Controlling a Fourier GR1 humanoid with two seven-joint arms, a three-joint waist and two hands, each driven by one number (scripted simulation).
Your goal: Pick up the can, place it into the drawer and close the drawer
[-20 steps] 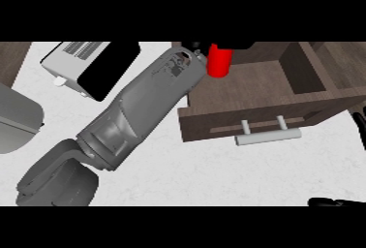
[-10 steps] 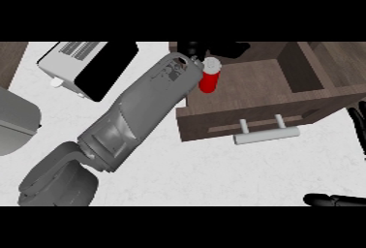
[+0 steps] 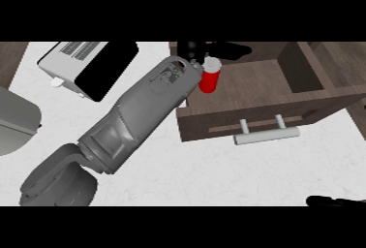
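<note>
The red can (image 3: 208,82) with a pale top stands in the left part of the open brown drawer (image 3: 286,87), against its left wall. My left hand (image 3: 191,49) hovers just above the can's top, at the end of the grey forearm that crosses the counter from the lower left. Its black fingers (image 3: 232,49) spread to the right over the drawer's back edge and do not wrap the can. Of my right hand (image 3: 336,201) only dark straight fingers show, at the lower right edge, far from the drawer.
The drawer's pale bar handle (image 3: 266,134) sticks out toward me on its front panel. A white and black appliance (image 3: 85,68) sits at the upper left. A grey rounded object (image 3: 14,121) lies at the left edge. White counter (image 3: 214,174) lies in front of the drawer.
The can has come down out of my left hand's fingers into the drawer, and its pale top now shows. The right hand's fingers are still in view at the lower right.
</note>
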